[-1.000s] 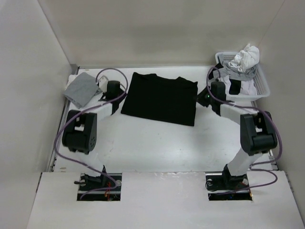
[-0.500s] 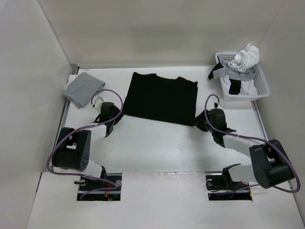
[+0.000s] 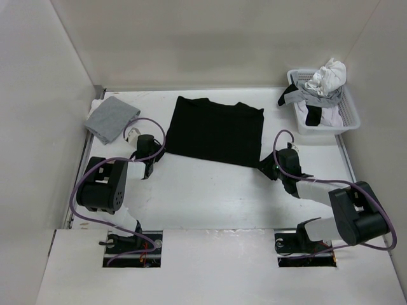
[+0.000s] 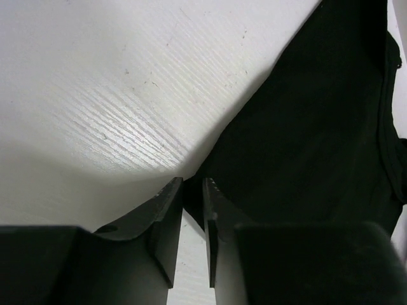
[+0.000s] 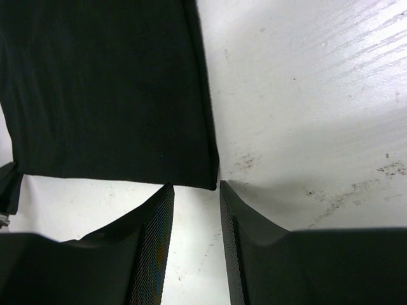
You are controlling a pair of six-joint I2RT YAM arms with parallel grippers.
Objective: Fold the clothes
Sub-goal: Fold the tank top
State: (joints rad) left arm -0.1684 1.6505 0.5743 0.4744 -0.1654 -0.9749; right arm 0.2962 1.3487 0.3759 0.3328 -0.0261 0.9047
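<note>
The clothes, a black tank top (image 3: pixel 216 130), lie flat in the middle of the table with the neck toward the far side. My left gripper (image 3: pixel 155 156) is at its near-left corner. In the left wrist view the left gripper (image 4: pixel 192 183) has its jaws narrowed to a slim gap, with the black tank top (image 4: pixel 305 127) reaching between the fingertips and table showing lower in the gap. My right gripper (image 3: pixel 266 166) is at the near-right corner. In the right wrist view the right gripper (image 5: pixel 194 185) is open, and the corner of the black tank top (image 5: pixel 108 89) is just ahead of its tips.
A light grey folded garment (image 3: pixel 111 119) lies at the far left, close to the left arm. A white basket (image 3: pixel 350 115) at the far right holds a jumbled white, grey and black pile (image 3: pixel 321 86). White walls enclose the table on three sides.
Both grippers came back from the garment's sides to its near corners. The left jaws narrowed around the near-left corner. The right jaws opened wider at the near-right corner.
</note>
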